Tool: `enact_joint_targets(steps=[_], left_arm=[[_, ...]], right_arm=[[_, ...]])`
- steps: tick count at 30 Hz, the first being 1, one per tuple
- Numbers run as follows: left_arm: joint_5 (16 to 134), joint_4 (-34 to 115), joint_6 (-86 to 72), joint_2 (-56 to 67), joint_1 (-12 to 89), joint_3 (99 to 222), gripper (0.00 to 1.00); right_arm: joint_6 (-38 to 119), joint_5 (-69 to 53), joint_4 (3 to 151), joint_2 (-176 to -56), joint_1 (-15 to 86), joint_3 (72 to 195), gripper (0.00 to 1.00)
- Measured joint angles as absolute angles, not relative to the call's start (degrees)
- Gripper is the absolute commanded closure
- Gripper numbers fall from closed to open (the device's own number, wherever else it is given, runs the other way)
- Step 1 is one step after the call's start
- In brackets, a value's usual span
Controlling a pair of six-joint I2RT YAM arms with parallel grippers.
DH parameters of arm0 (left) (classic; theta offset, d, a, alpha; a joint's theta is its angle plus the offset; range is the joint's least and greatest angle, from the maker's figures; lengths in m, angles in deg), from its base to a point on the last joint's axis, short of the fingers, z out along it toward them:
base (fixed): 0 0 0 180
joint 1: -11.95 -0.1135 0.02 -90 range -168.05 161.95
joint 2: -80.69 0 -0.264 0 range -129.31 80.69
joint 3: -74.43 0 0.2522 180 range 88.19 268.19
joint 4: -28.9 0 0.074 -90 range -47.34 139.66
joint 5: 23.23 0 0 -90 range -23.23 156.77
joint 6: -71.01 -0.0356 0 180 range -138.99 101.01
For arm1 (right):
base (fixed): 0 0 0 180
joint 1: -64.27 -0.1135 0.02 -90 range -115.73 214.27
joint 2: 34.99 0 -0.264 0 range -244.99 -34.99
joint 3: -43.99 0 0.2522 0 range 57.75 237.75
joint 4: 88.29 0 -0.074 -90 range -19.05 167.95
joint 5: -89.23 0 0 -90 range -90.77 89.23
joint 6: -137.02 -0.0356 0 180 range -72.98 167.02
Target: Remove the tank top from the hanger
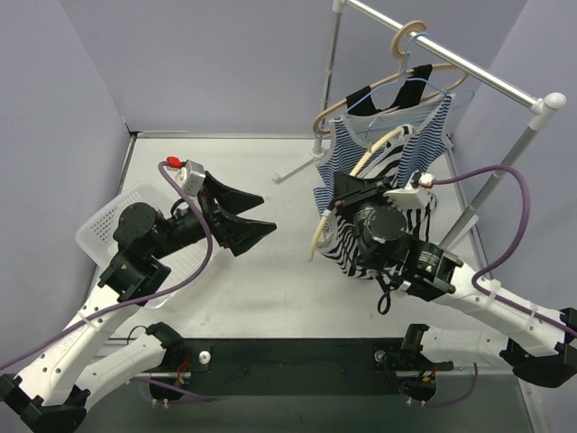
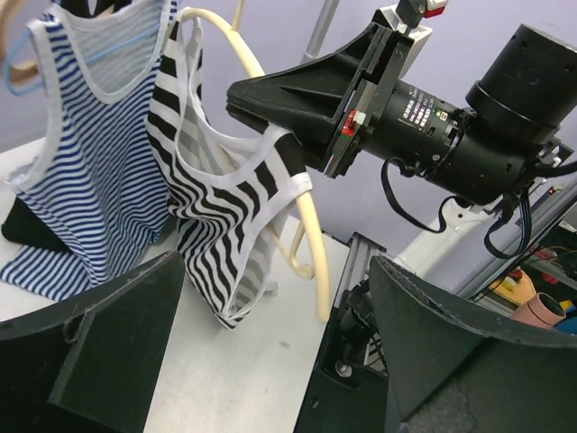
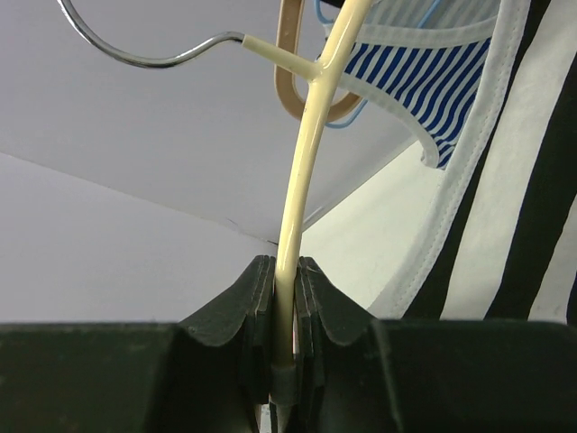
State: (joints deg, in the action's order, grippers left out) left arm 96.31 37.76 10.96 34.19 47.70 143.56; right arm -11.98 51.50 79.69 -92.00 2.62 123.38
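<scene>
Here, right claw (image 3: 285, 271) clenches the cream hanger (image 3: 306, 162), nearly upright (left claw (image 1: 268, 213) released).

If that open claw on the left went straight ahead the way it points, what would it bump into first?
The left gripper would probably meet the black-and-white striped tank top first, on the cream hanger; depth is unclear.

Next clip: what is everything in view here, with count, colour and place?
black-and-white tank top: 1, striped, on the cream hanger
cream hanger: 1, cream, held below the rail
blue-and-white tank top: 1, striped, hanging from rail
black garment: 1, black, on rail
rail: 1, silver, far right
basket: 1, white, table's left edge
table: 1, pale grey
left tool: 1, black, open, empty
right tool: 1, black, shut on cream hanger
</scene>
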Motion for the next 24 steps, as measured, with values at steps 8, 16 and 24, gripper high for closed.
enact_joint_targets(steps=[8,16,24], left_arm=[[98.32,37.82,10.11,33.23,48.57,143.52,0.06],[97.36,38.76,5.78,33.95,49.05,140.98,0.14],[95.96,39.2,2.68,33.76,50.39,139.17,0.66]], right_arm=[[-6.14,60.85,88.56,-102.27,-4.88,129.39,1.0],[-1.75,66.47,98.05,-107.08,-9.38,131.4,1.0],[0.83,69.81,103.18,-110.16,-11.52,131.4,1.0]])
